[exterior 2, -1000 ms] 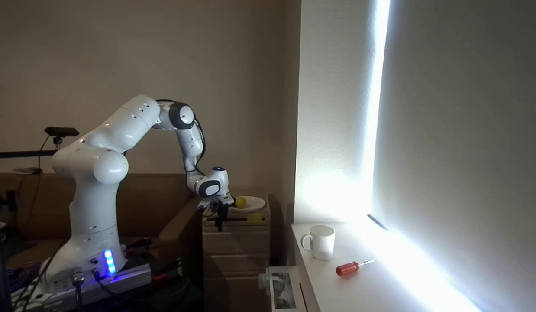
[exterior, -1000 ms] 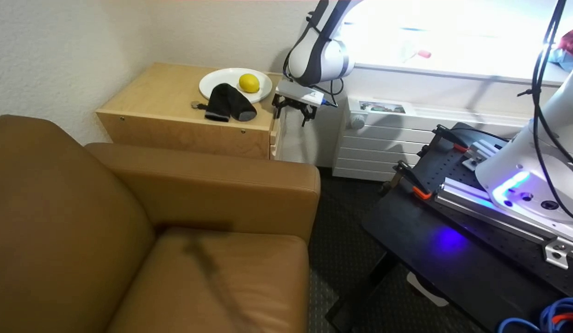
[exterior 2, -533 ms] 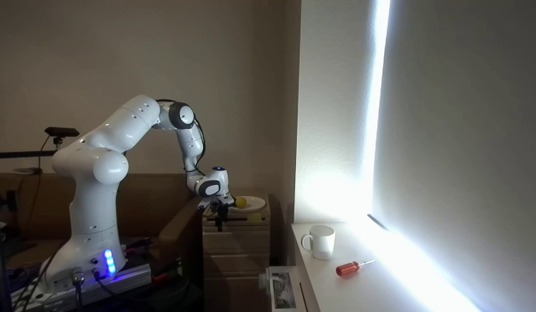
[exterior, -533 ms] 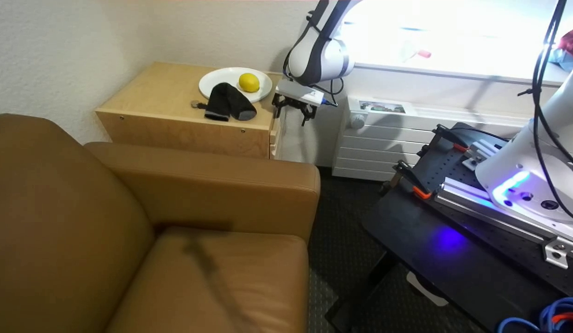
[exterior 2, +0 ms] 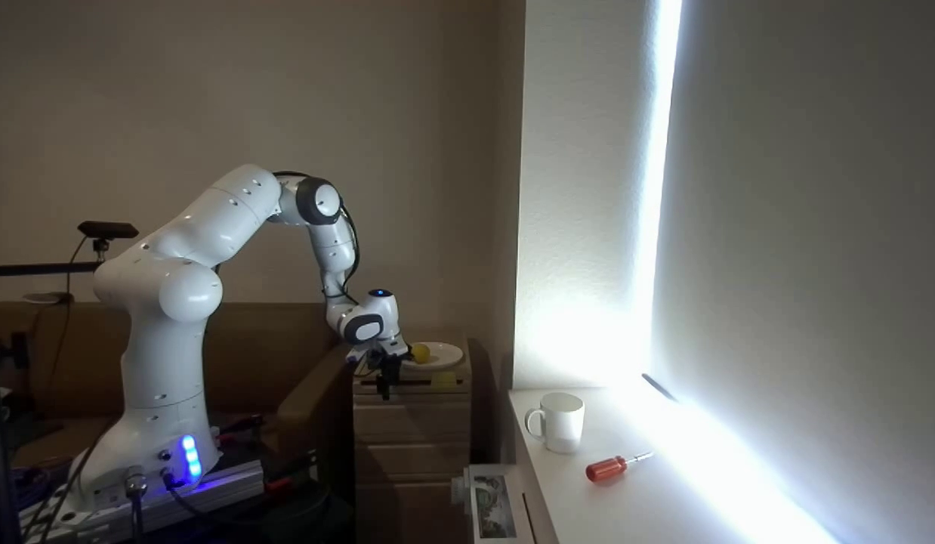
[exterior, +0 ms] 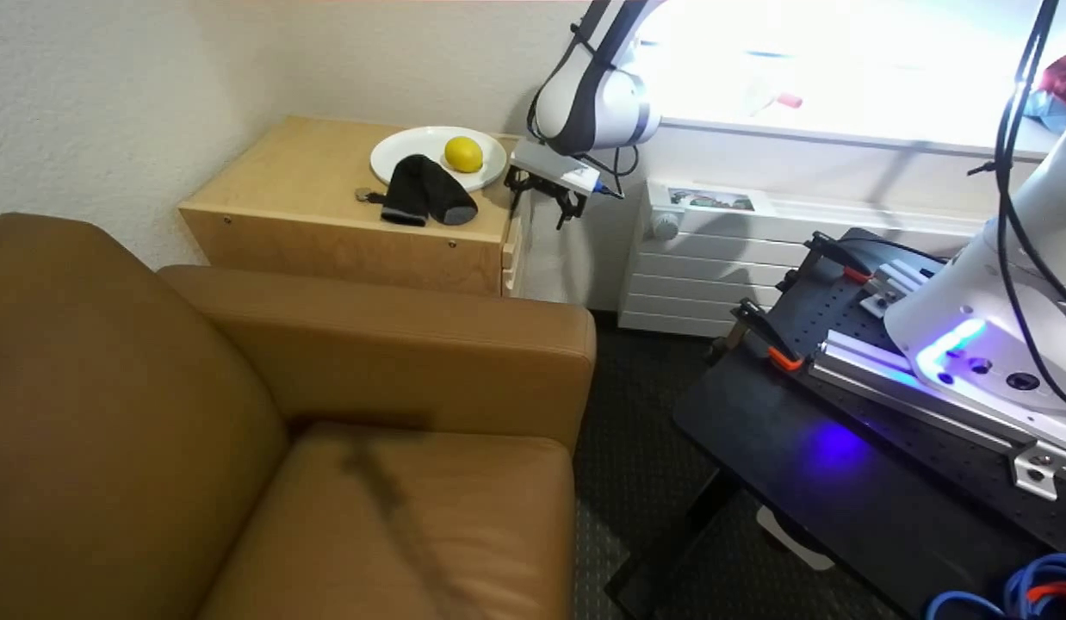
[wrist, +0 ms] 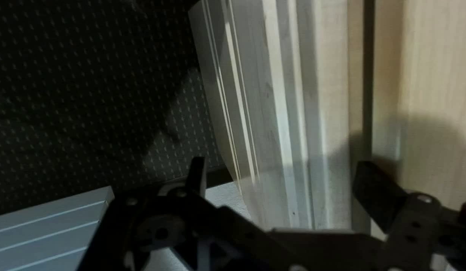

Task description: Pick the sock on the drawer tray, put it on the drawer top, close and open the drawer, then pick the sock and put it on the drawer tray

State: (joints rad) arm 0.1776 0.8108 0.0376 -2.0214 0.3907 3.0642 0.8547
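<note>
Holding nothing with gripper point(wrist: 281, 171), spread wide just beside front edge of drawer top point(exterior: 292, 176). Probably due to open drawer point(wrist: 332, 86), seemingly closed, right under drawer top: enter slot point(wrist: 368, 75) squarely, pull slow and straight. Leave sock point(exterior: 423, 191) alone, lying on drawer top farther back.

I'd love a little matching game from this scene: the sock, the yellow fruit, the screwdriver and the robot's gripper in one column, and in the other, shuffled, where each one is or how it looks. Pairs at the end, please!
Things:
1. sock
2. yellow fruit
3. screwdriver
4. gripper

Place or look:
A. on the white plate
B. jaws spread open
C. red-handled, near the white mug
D. black fabric, on the drawer top

Right pairs: 1-D, 2-A, 3-C, 4-B.
</note>
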